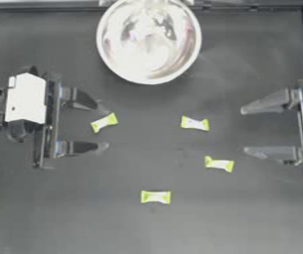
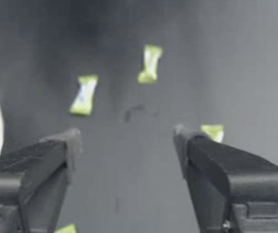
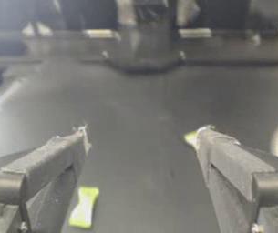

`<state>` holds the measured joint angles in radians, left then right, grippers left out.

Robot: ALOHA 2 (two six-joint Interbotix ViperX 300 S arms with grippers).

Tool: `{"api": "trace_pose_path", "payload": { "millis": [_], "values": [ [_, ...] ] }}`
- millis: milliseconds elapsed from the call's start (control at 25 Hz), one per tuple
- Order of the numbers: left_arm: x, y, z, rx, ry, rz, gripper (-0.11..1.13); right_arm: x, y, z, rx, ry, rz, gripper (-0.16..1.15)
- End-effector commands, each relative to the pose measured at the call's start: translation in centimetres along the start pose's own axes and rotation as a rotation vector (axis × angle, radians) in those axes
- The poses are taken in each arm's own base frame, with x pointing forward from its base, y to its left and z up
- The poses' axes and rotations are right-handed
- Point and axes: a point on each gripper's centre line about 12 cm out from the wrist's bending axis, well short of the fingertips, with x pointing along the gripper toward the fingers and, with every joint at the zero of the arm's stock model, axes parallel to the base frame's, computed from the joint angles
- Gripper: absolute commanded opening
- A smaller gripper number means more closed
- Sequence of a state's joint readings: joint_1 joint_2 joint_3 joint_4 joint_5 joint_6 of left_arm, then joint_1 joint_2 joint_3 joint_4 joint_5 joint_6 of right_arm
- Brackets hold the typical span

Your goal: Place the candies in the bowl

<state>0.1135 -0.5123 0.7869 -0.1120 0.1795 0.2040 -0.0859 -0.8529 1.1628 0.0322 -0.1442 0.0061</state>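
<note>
Grippers left (image 1: 104, 126) and right (image 1: 245, 130) both gaped wide, empty; four candies (image 1: 194, 123) lay outside bowl (image 1: 148, 39).

You are looking down on a dark grey, matte table (image 1: 60, 213) that is filling nearly the whole top view. A thin dark metal frame rail (image 1: 47, 8) is running along its far edge, catching pale light at the corners.

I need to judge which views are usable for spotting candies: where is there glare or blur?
Top view: the bowl glares with bright reflections, while four yellow-green candies stand out crisply against the dark table. Left wrist view: far background blurs. Right wrist view: the far table edge is soft.
</note>
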Motion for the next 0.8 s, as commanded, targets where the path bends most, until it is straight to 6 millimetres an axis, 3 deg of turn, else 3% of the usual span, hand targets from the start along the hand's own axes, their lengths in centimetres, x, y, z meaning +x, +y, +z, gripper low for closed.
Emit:
{"api": "trace_pose_path", "payload": {
  "millis": [40, 440, 800],
  "values": [
    [-0.8, -0.1, 0.1, -0.007, -0.038, 0.001, 0.95, 0.3, -0.2, 1.2, 0.029, 0.035, -0.014, 1.00],
    [-2.0, -0.3, -1.9, -0.061, -0.099, 0.012, 0.95, 0.4, -1.2, 0.9, 0.194, 0.346, -0.059, 0.99],
    [-2.2, -0.3, -2.4, -0.074, -0.102, 0.013, 0.95, 4.3, -1.4, -1.6, 0.214, 0.721, -0.084, 0.99]
  ]
}}
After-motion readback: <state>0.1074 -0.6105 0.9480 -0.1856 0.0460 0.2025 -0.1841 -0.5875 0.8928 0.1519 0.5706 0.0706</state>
